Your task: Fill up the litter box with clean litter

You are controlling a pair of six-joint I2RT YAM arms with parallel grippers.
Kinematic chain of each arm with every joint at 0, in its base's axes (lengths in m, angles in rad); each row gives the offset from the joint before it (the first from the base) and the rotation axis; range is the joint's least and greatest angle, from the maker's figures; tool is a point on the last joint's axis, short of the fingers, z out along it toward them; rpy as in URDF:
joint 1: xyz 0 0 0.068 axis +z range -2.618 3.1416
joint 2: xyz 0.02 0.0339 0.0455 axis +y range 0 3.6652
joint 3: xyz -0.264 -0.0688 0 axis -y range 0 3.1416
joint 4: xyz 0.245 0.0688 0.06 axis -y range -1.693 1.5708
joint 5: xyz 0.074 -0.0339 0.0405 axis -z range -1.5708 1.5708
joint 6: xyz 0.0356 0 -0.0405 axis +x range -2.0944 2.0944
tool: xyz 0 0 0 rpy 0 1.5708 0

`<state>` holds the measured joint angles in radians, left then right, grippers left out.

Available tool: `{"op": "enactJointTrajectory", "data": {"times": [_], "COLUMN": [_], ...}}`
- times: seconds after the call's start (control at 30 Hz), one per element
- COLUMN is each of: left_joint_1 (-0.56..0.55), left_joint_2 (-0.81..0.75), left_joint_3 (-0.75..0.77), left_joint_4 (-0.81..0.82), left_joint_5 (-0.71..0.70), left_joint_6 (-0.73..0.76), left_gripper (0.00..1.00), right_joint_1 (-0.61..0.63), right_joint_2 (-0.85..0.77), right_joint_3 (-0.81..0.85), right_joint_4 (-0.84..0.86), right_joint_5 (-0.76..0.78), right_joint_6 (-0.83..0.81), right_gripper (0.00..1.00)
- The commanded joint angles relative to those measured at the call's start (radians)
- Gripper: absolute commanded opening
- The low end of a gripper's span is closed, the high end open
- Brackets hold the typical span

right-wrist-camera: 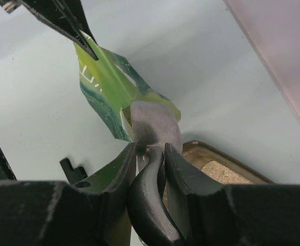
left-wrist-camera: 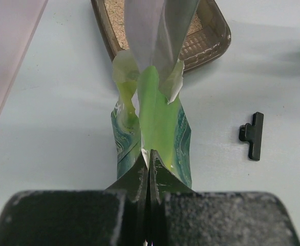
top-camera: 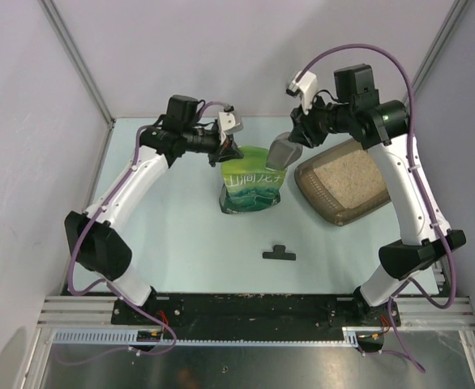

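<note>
The green bag (top-camera: 250, 188) stands mid-table with its top open. My left gripper (top-camera: 228, 151) is shut on the left edge of the bag's mouth (left-wrist-camera: 149, 154). On the other side, my right gripper (top-camera: 296, 138) is shut on the black handle of a silver scoop (top-camera: 283, 151). The scoop blade (left-wrist-camera: 160, 31) dips into the bag's mouth (right-wrist-camera: 152, 123). The brown litter box (top-camera: 328, 207) lies to the right of the bag. Beige clean litter (top-camera: 353, 174) covers its floor. No litter shows on the scoop.
A black clip (top-camera: 279, 254) lies on the table in front of the bag. Pale walls close in the left, right and back sides. The litter box rim (right-wrist-camera: 216, 154) sits well below my right wrist.
</note>
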<state>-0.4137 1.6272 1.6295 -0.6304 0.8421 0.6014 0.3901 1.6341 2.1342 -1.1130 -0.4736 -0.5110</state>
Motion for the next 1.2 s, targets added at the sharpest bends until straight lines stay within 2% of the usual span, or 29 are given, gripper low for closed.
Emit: {"op": "enactJointTrajectory", "data": {"times": [0.0, 0.23, 0.37, 0.57, 0.63, 0.7, 0.77, 1.0, 1.07, 1.17], "left_joint_1": [-0.010, -0.016, -0.022, -0.042, -0.045, -0.050, -0.053, -0.068, -0.079, -0.091], "left_joint_2": [-0.092, -0.116, -0.128, -0.158, -0.164, -0.168, -0.178, -0.216, -0.225, -0.233], "left_joint_3": [0.000, -0.033, -0.049, -0.077, -0.085, -0.089, -0.097, -0.164, -0.184, -0.203], "left_joint_4": [0.051, 0.055, 0.061, 0.087, 0.098, 0.107, 0.123, 0.262, 0.288, 0.324], "left_joint_5": [0.046, 0.028, 0.009, -0.026, -0.034, -0.049, -0.067, -0.178, -0.195, -0.231], "left_joint_6": [0.008, 0.015, 0.012, -0.003, -0.009, -0.022, -0.034, -0.124, -0.152, -0.178], "left_gripper": [0.00, 0.00, 0.00, 0.00, 0.00, 0.00, 0.00, 0.00, 0.00, 0.00], "right_joint_1": [0.039, 0.082, 0.085, 0.092, 0.093, 0.092, 0.089, 0.082, 0.085, 0.104], "right_joint_2": [-0.005, 0.003, 0.018, 0.070, 0.101, 0.148, 0.142, 0.092, 0.095, 0.118], "right_joint_3": [0.046, 0.050, 0.043, 0.036, 0.062, 0.107, 0.063, -0.020, -0.026, -0.016], "right_joint_4": [-0.011, -0.106, -0.117, 0.025, -0.001, -0.042, -0.032, 0.035, 0.033, 0.019], "right_joint_5": [0.026, 0.052, 0.073, 0.217, 0.239, 0.230, 0.256, 0.469, 0.472, 0.572], "right_joint_6": [-0.115, -0.244, -0.227, 0.139, 0.186, 0.235, 0.320, 0.656, 0.686, 0.749], "right_gripper": [0.00, 0.00, 0.00, 0.00, 0.00, 0.05, 0.02, 0.00, 0.00, 0.00]}}
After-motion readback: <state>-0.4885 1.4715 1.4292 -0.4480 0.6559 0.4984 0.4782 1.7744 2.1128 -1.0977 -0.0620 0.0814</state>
